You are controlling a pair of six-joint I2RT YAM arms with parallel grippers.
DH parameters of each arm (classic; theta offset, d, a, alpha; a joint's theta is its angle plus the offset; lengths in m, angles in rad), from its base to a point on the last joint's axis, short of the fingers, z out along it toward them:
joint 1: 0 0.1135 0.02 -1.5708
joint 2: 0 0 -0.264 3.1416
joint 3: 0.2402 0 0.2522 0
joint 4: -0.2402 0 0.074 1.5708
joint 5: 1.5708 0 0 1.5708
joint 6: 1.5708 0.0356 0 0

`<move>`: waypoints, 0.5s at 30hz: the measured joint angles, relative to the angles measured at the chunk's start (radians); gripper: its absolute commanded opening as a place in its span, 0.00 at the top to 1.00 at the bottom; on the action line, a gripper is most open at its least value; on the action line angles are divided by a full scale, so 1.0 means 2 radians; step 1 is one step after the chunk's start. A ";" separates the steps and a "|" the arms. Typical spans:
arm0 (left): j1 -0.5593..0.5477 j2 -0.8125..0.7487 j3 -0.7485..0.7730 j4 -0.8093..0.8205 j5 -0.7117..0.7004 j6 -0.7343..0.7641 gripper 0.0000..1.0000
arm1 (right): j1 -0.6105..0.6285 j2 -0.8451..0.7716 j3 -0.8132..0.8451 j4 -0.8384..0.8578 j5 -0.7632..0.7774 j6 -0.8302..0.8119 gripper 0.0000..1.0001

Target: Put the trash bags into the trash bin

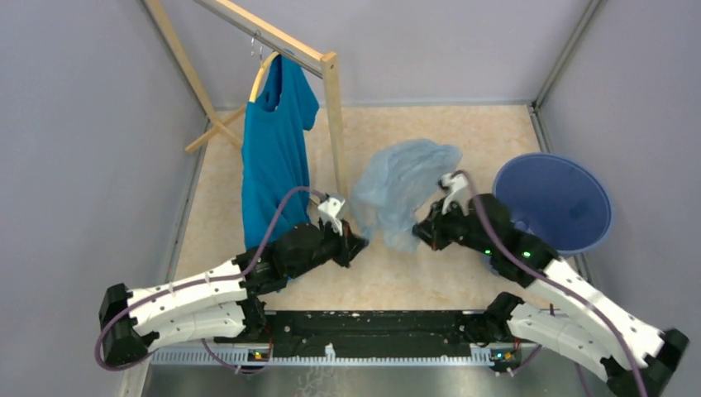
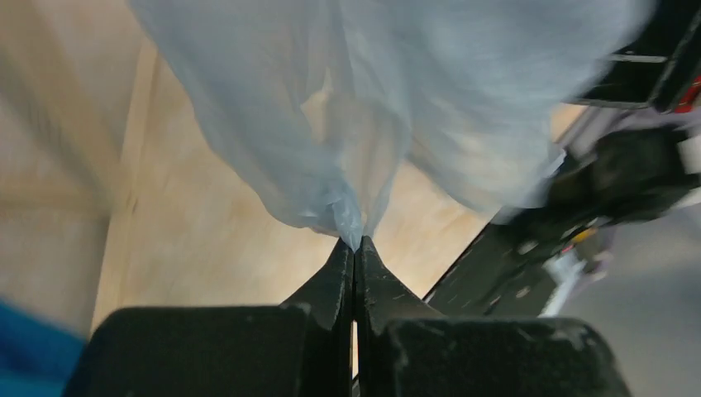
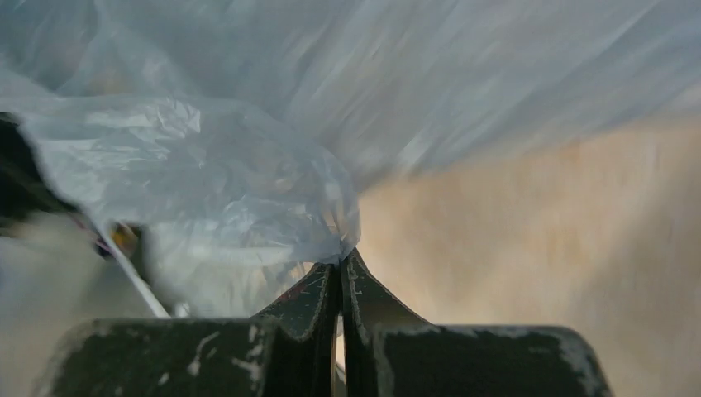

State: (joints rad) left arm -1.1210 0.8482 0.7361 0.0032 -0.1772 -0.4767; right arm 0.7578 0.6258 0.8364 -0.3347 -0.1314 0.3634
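The pale-blue translucent trash bag [image 1: 401,188] hangs crumpled between my two grippers over the middle of the floor. My left gripper [image 1: 361,241] is shut on the bag's lower left edge; in the left wrist view the film [image 2: 331,124] comes out of the closed tips [image 2: 355,244]. My right gripper [image 1: 418,234] is shut on the bag's lower right edge; in the right wrist view the film [image 3: 231,182] bunches at the closed tips [image 3: 340,258]. The round blue trash bin [image 1: 552,203] stands open at the right, behind my right arm.
A teal T-shirt [image 1: 274,157] hangs on a hanger from a wooden rack [image 1: 333,116] at the back left, close to my left arm. Grey walls enclose the beige floor [image 1: 463,132]. A black base rail [image 1: 372,331] runs along the near edge.
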 measured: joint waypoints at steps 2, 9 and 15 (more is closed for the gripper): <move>0.006 0.010 -0.056 -0.057 -0.006 -0.020 1.00 | 0.000 0.059 -0.061 -0.069 0.005 0.012 1.00; 0.045 0.094 0.255 -0.110 0.077 0.051 1.00 | 0.000 0.137 0.277 -0.158 0.020 -0.062 1.00; 0.044 0.069 0.376 0.029 0.207 0.083 1.00 | 0.000 0.063 0.393 -0.027 -0.027 -0.081 1.00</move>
State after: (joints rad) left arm -1.0336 0.9863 1.4872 0.0605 0.2363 -0.3111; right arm 0.7578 0.7509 1.6226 -0.3889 -0.1848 0.2012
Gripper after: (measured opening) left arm 0.008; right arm 0.004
